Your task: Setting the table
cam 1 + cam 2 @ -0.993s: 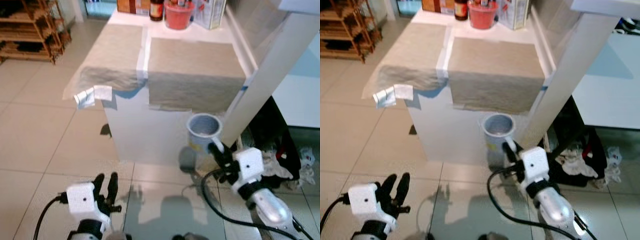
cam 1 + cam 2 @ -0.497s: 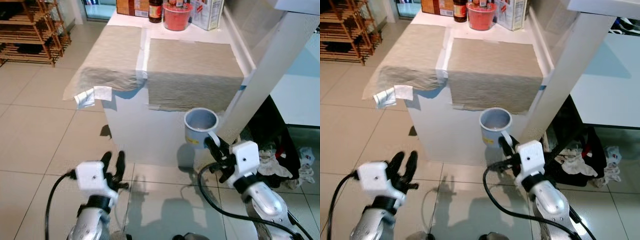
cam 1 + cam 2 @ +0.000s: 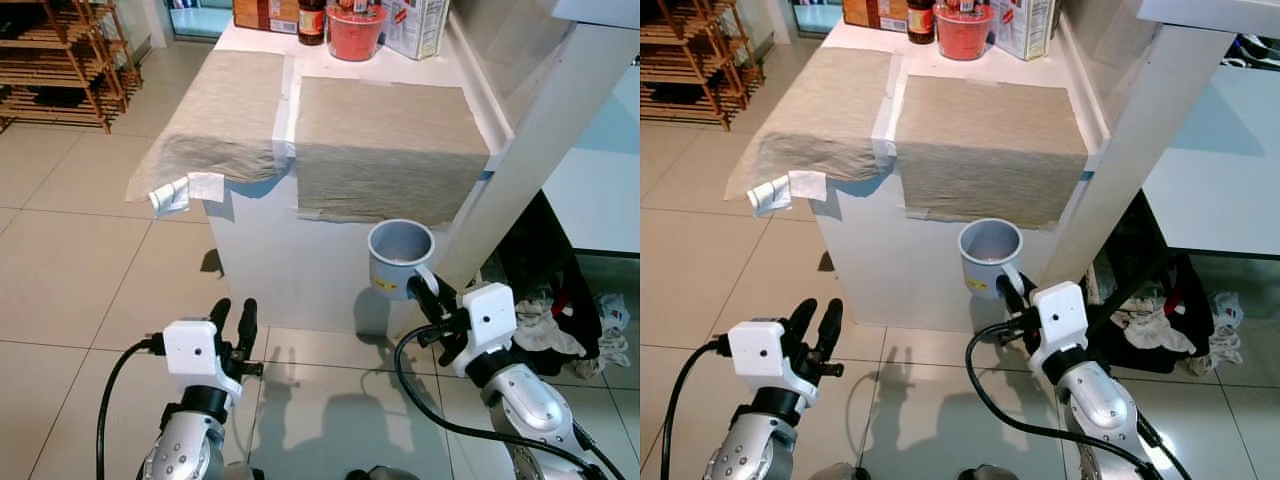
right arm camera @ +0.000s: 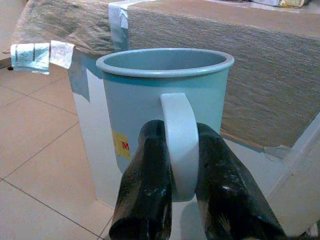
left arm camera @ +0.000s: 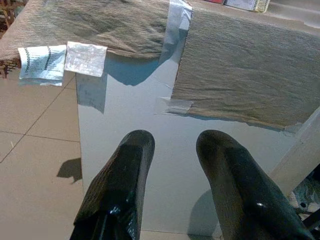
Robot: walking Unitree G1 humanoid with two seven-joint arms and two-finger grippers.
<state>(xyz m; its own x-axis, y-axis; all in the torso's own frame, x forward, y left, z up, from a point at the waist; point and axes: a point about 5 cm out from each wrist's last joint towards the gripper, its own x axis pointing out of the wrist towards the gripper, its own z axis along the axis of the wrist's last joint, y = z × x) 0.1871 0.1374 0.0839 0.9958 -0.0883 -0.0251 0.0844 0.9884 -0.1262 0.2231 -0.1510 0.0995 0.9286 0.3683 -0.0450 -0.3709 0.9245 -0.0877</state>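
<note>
the right gripper (image 4: pixel 182 150) has its two black fingers pinched tight on the handle of a pale blue mug (image 3: pixel 400 256), one finger on each side of the loop. the mug is upright, its mouth open to the ceiling and nothing visible inside, with a small yellow and red sticker low on its wall. it hangs in the air just in front of the white table (image 3: pixel 290 260), below the table's front edge and near its right corner, not touching the top.

the left gripper (image 5: pixel 175 180) is held low in front of the table, off to the left of the mug, with its fingers a little apart and nothing between them (they point toward the table's white front panel).

two beige placemats (image 3: pixel 385 140) cover the table top side by side and droop over the front edge, taped down with pale strips; paper tags (image 3: pixel 187 189) dangle from the left one. at the back of the table stand a red tub (image 3: pixel 357 30), a dark bottle (image 3: pixel 312 20) and a box (image 3: pixel 418 25). left of the table is a wooden rack (image 3: pixel 60 60) on the tiled floor (image 3: pixel 80 270).
</note>
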